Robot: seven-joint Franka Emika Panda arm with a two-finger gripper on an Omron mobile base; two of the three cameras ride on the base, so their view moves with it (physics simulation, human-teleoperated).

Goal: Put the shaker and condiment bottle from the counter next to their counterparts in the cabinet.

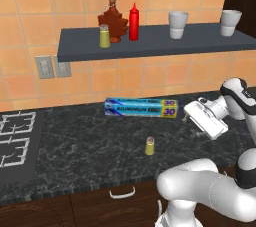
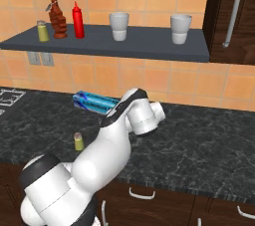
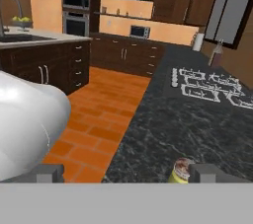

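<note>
Left base view: condiment bottle already on cabinet beside maple-leaf bottle and shelf shaker; bottle half looks done. Two white cups farther along shelf, contents hidden.

Right base view: shaker upright on counter, near foil box, untouched.

Hand view: gripper spread wide, empty, shaker just beside one fingertip; likely lining up for grasp.

Even, bright rendered light, soft faint shadows, slightly coarse, perhaps blurry detail.
</note>
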